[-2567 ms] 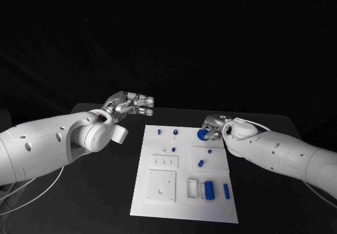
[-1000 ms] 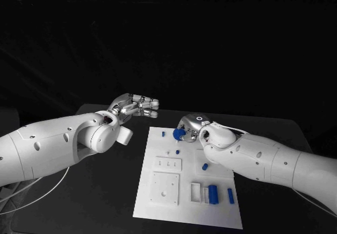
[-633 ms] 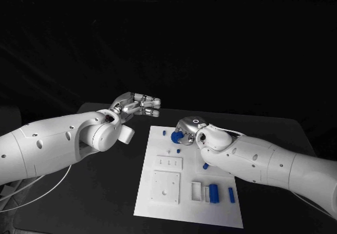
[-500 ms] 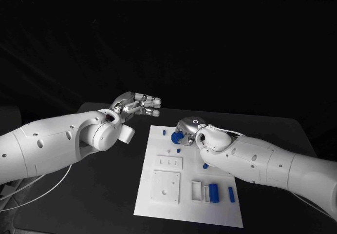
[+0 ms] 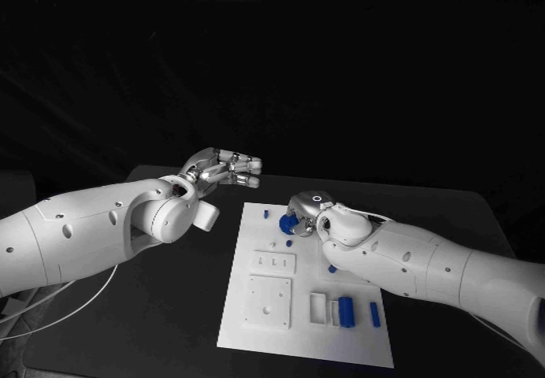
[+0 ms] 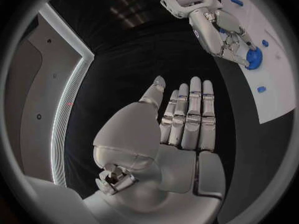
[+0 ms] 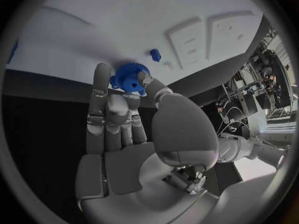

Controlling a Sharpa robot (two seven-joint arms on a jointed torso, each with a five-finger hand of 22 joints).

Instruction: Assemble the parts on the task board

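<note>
The right hand is pinching a blue gear over the board's far end, having carried it leftward; the left hand is hovering open beside the board, unchanged.

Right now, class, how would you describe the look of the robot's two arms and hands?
Both arms have smooth, rounded white shells with small dark holes. The left hand and right hand are silver metal with segmented fingers and pale fingertips. A thin white cable loops beneath the left arm. A small ring marking sits by the right wrist.
</note>
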